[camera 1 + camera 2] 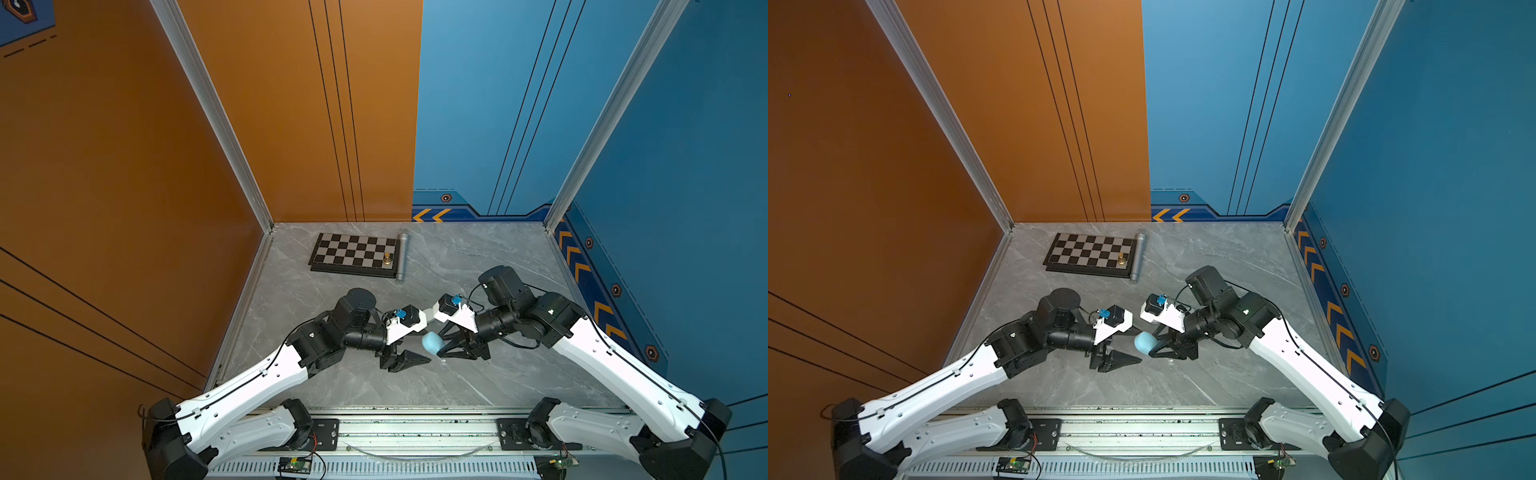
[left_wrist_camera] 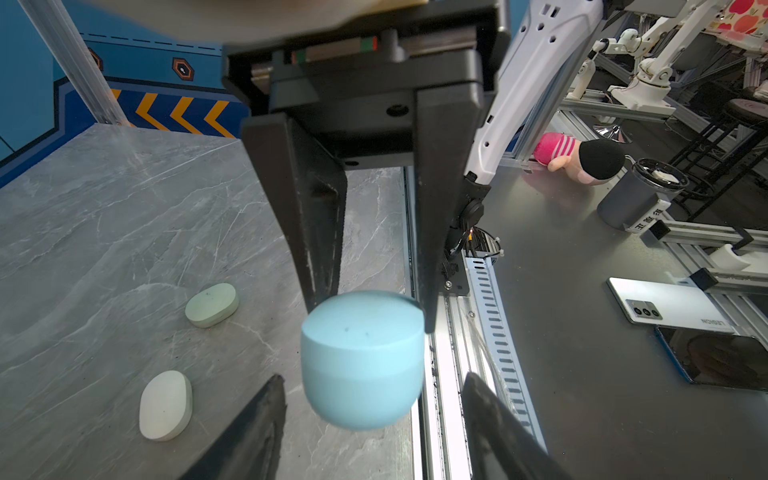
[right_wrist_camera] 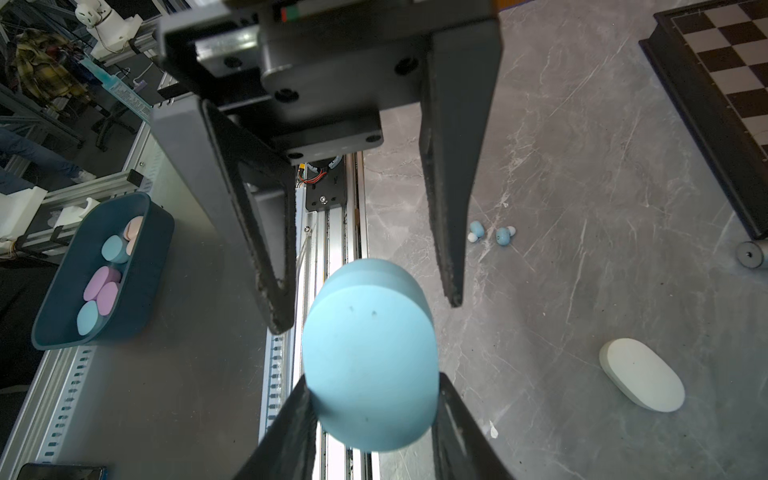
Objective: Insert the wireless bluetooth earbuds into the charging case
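- My right gripper (image 3: 374, 382) is clenched on the light blue oval plastic charging case (image 3: 370, 332). It pinches one rounded end and holds the case clear of the grey marble-patterned tabletop (image 3: 582, 145).
- My left gripper (image 2: 372, 377) faces it from the opposite side with its jaws released. One finger stands on each side of the case's free end, with a gap showing on both sides, so it grips nothing.
- The case looks shut, so I judge the step in hand is taking a second hold to hinge the lid up.
- To do that well, I'd centre the left fingers on the lid half only, clear of the seam, and close gently.
- A grip across the seam would clamp the case shut. A hard squeeze on that smooth curve could squirt it out of the right jaws.
- The two tiny light blue earbuds with white tips (image 3: 476, 230) lie loose on the tabletop, just beside each other and well apart from the held case.
- A white oval case (image 3: 642, 374) and a pale green oval case (image 2: 212, 304) lie closed on the table, and I'd leave both alone.
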You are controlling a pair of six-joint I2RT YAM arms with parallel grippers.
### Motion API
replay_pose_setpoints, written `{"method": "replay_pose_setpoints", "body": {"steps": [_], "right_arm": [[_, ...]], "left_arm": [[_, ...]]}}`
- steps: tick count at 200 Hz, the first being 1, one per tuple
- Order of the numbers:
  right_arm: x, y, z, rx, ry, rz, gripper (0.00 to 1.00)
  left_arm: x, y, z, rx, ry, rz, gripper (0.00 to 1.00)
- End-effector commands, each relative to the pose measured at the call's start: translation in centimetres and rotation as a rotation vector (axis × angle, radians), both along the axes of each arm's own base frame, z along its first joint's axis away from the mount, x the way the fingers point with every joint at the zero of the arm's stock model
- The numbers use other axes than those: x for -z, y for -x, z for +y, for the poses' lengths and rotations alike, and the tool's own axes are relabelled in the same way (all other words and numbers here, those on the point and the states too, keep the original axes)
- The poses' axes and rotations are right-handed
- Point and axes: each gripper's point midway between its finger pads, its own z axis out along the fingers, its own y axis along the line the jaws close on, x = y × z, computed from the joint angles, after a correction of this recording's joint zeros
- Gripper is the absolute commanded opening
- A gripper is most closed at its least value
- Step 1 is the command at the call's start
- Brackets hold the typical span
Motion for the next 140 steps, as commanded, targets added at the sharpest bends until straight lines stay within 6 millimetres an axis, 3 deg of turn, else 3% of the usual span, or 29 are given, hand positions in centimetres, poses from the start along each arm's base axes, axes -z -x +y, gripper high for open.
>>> {"method": "replay_pose_setpoints", "body": {"steps": [1,65,121,140], "right_arm": [[-0.9,0.4,0.2,-0.027,-0.015,-0.002,0.13],[-0.5,0.6,0.2,-0.027,-0.01,0.021,0.12],[-0.6,0.5,0.3,-0.025,-0.011,0.025,0.11],[-0.6,0.4,0.4,-0.019,-0.011,0.033,0.12]], "left_arm": [[-1.6,0.8,-0.6,0.048,0.037,-0.003,0.62],[-2.6,0.2,-1.2,0.029,0.072,-0.043,0.56],[-2.4,0.3,-1.5,0.041,0.065,-0.028,0.4],[-2.2,0.4,-1.6,0.047,0.06,-0.021,0.25]]}}
